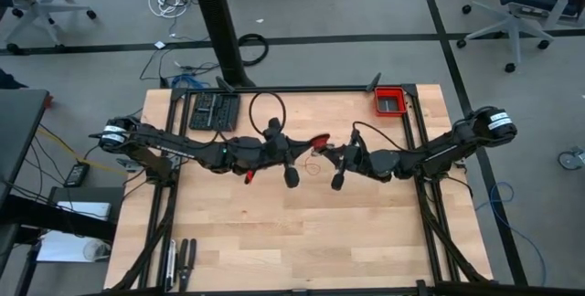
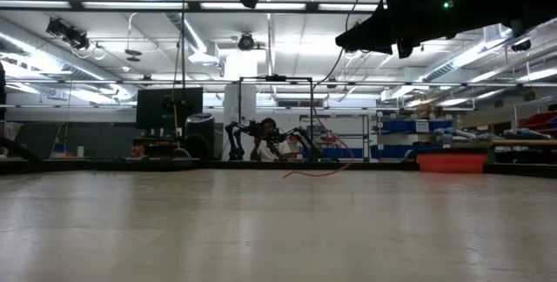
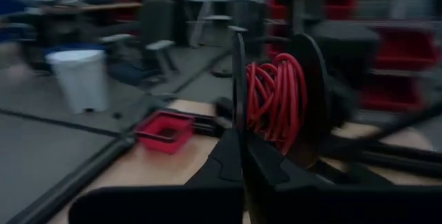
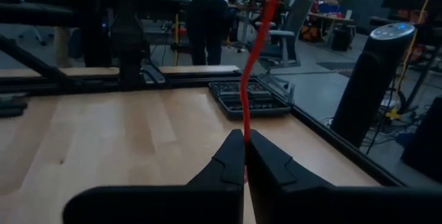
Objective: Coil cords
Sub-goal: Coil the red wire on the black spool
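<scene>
Pinching the thin bright red cord (image 4: 250,92) in my right gripper (image 4: 244,141), with the left gripper (image 3: 240,137) pressed onto the coiled bundle (image 3: 276,99) above the wooden table (image 1: 302,232); I judge most is wound, a loose tail left.

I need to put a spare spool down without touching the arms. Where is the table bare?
The near half of the table is bare, between the side rails. The far right holds the red bin, the far left a black tray; both arms crowd the middle.
</scene>
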